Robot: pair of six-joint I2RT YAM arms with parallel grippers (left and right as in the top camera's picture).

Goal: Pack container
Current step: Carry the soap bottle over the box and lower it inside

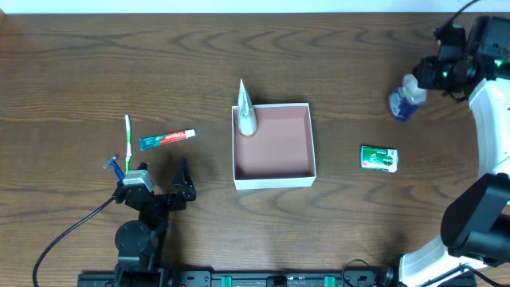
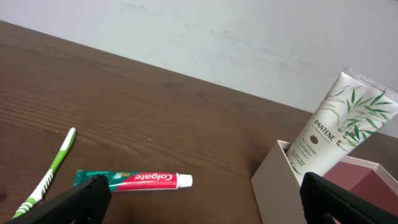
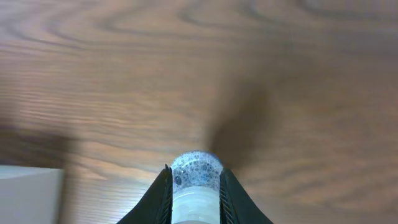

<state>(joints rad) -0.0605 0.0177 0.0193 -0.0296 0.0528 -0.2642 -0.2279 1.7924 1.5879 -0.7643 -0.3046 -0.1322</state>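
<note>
The container (image 1: 275,182), a shallow square box with white walls and a pinkish-brown floor, sits mid-table. A white Pantene tube (image 1: 245,110) leans in its far-left corner. My right gripper (image 1: 421,82) at the far right is shut on a small blue bottle (image 1: 403,102). The right wrist view shows the bottle's foamy end (image 3: 196,177) between the fingers (image 3: 195,196), above the table. My left gripper (image 1: 162,183) is open and empty at the front left. In its wrist view (image 2: 202,205) a Colgate toothpaste tube (image 2: 134,180) lies ahead, with the container's wall (image 2: 280,180) and the Pantene tube (image 2: 339,124) to the right.
A green toothbrush (image 1: 127,137) and a blue razor (image 1: 115,167) lie left of the toothpaste (image 1: 167,138). A green-and-white packet (image 1: 379,158) lies right of the container. A black cable runs from the left arm toward the front edge.
</note>
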